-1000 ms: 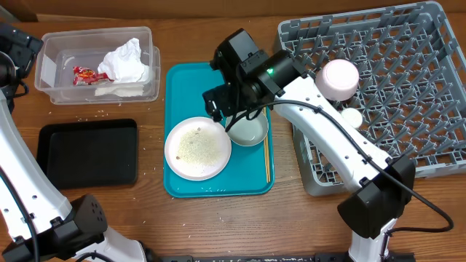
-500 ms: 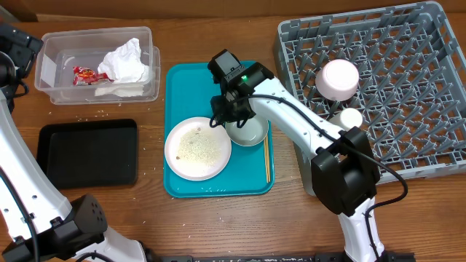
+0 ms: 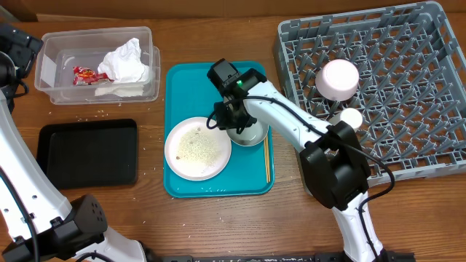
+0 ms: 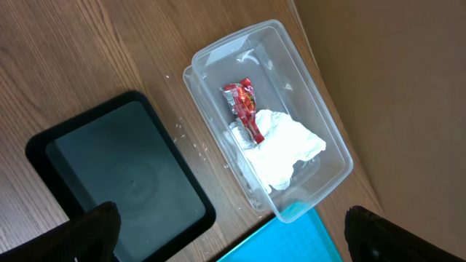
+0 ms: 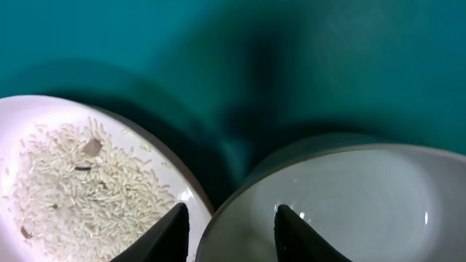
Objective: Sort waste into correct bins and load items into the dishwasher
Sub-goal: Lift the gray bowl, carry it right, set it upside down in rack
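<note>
1. Right claw (image 5: 231,229) sits astride the grey-green bowl (image 5: 349,211) rim, one finger inside, one outside by the white plate (image 3: 217,156). The fingers are apart with a gap showing, so no pinch yet.
2. Bowl is on the teal tray (image 3: 182,80), beside the dish rack (image 3: 408,109). Likely a rim grab for loading.
3. Left claw (image 4: 237,236) is spread wide and empty, parked over the clear tub (image 4: 273,62), which holds napkins (image 4: 287,149) and a wrapper (image 4: 244,109).
4. Rice (image 3: 193,148) on the plate probably goes in the black tray (image 4: 124,167).
</note>
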Robot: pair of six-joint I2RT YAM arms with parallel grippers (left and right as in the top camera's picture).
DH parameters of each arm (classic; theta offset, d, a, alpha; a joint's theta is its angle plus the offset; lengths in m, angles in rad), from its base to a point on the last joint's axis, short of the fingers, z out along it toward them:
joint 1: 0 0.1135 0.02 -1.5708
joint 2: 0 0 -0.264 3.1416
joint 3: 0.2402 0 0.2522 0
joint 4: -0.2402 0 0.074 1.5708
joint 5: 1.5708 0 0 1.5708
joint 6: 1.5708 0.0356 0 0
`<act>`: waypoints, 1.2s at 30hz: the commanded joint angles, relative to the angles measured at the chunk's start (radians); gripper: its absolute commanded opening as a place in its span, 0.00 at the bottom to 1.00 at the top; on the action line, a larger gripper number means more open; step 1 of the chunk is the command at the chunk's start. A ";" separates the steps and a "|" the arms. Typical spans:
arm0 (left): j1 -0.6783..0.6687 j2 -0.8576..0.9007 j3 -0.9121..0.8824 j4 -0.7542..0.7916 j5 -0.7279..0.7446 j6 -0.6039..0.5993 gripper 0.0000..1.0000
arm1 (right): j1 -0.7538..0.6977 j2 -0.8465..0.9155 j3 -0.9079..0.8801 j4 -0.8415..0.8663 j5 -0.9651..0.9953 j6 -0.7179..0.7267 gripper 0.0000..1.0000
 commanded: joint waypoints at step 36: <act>-0.007 0.007 0.001 0.001 -0.012 0.015 1.00 | -0.592 -0.019 0.813 -0.420 -0.594 -0.260 0.04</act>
